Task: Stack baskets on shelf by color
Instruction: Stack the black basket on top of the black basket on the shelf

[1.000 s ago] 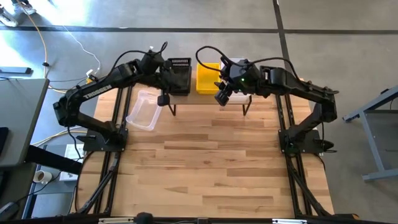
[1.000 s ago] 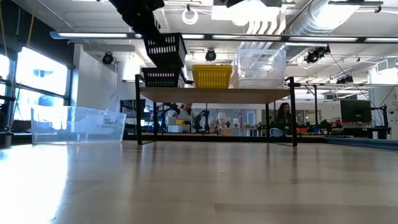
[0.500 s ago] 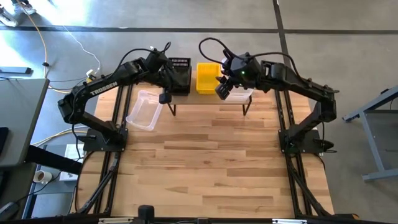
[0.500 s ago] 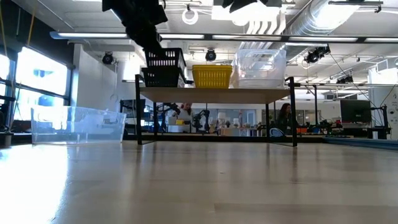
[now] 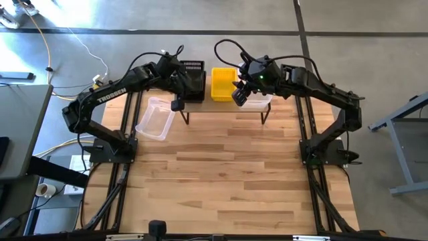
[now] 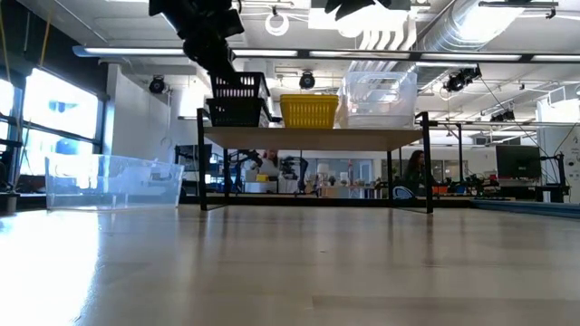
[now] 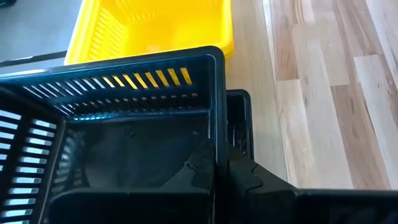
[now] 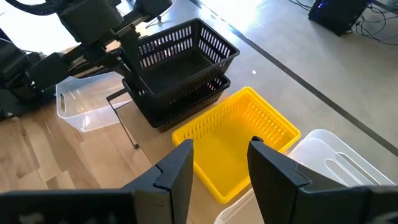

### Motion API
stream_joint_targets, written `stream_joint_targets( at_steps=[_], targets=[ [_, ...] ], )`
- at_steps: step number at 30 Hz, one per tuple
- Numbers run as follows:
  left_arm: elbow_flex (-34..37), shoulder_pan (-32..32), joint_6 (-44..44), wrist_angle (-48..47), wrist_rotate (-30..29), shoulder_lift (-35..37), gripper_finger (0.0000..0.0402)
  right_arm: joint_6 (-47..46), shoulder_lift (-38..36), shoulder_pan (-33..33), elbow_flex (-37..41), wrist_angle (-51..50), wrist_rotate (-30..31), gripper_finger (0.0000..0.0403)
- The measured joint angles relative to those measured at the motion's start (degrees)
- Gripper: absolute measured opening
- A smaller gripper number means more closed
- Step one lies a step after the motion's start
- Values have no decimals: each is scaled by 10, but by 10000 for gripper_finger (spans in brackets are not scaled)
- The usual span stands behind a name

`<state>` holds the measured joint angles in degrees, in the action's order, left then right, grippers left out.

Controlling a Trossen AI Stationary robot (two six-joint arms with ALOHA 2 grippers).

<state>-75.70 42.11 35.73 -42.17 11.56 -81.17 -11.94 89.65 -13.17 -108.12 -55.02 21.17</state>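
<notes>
Low view, near to far: bare wooden tabletop (image 6: 299,272) filled the lower half of the frame; a clear basket (image 6: 113,179) sat on it at left middle, off the shelf. Behind it, centre frame, stood the shelf (image 6: 313,138) on thin black legs, carrying left to right a black basket stack (image 6: 237,112), a yellow basket (image 6: 309,110) and a clear basket stack (image 6: 379,98). The left gripper (image 6: 220,72) came down from the upper left and was clamped on the wall of the upper black basket (image 6: 241,86), which sat nested in the black one under it but tilted and not fully down. In the left wrist view the fingers (image 7: 202,171) pinched that basket's near wall (image 7: 219,124), one inside and one outside, the yellow basket (image 7: 149,25) just beyond at the top of the frame. High view: the left gripper (image 5: 179,82) sat at upper centre-left over the black stack (image 5: 192,80), the loose clear basket (image 5: 156,118) below and left of it. The right gripper (image 5: 239,94) hovered over the seam between the yellow basket (image 5: 223,84) and the clear stack (image 5: 257,100); in the right wrist view its fingers (image 8: 180,165) stood apart, wide, holding nothing, above the yellow basket (image 8: 233,140).
</notes>
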Motion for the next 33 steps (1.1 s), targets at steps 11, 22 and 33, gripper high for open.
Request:
stream_joint_targets(
  at_steps=[11,22,33],
  targets=[
    [0,-14,-12,-6,-7,-36,0,0,0,0,0,0,0,138],
    [0,-14,-32,5,-18,-39,8,0,0,0,0,0,-2,138],
    [0,-14,-75,6,-33,-39,76,0,0,0,0,0,-3,138]
  ],
)
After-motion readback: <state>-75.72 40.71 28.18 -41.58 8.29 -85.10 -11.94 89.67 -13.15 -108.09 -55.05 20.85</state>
